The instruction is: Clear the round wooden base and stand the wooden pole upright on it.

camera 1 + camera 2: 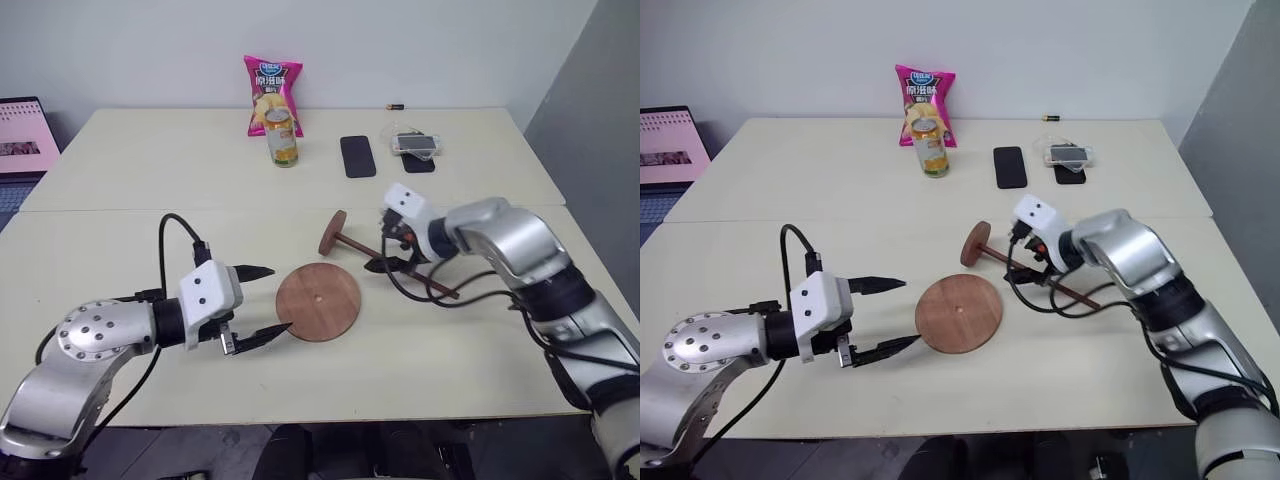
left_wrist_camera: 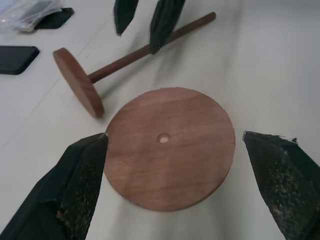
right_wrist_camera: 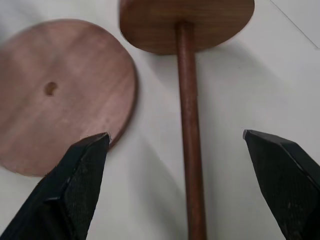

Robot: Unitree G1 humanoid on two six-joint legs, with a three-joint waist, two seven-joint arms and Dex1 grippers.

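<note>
Head views: the round wooden base (image 1: pixel 318 301) lies flat and bare on the table (image 1: pixel 130 240), just beyond the tips of the left gripper (image 1: pixel 262 304), whose fingers stand wide apart and hold nothing. The wooden pole (image 1: pixel 385 255) lies on its side under the right gripper (image 1: pixel 392 258), its end disc toward the base.
Left wrist view: the base sits between the spread fingers (image 2: pixel 80 180), centre hole facing up; the pole lies past it, with the other arm's fingers over its shaft.
Right wrist view: the pole (image 3: pixel 192 150) runs between the fully spread fingertips (image 3: pixel 82 172), touching neither; the base (image 3: pixel 60 95) lies just beside the pole's disc.
Step in hand: likely the reach for the pole, since the base looks already clear.
Next move: lower, close on the shaft, lift, tip it upright over the base.
Hard to make out: the right gripper's height above the pole; the pole's free end is cut off in the right wrist view.
</note>
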